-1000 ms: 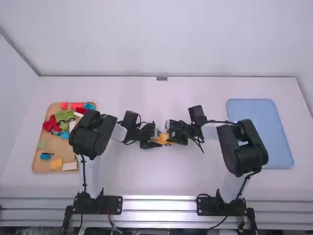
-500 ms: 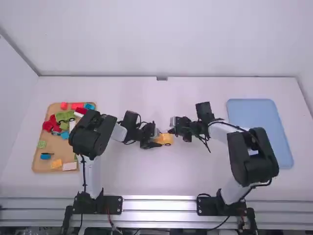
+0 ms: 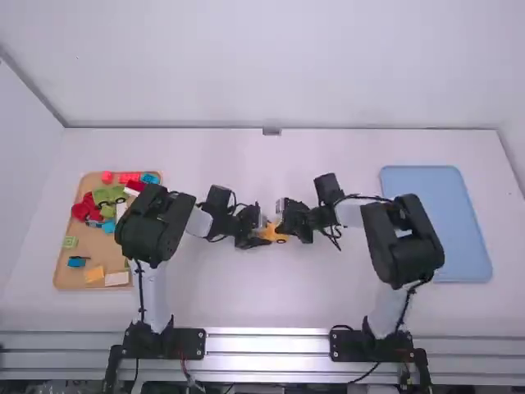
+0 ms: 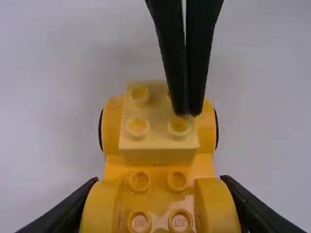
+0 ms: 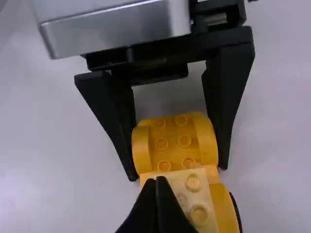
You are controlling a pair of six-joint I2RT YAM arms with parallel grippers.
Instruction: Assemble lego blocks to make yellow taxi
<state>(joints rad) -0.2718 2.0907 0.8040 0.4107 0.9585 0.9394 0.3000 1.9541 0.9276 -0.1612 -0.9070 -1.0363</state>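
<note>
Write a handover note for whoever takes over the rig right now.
Left pincer: closed on the yellow car base, one finger on each side.
Right pincer: shut, tips at the top of the pale block.
Done: pale block set on the base; whether fully seated, I can't tell.
Left: probably press it home, then add more parts, perhaps the yellow block in the wooden tray.
</note>
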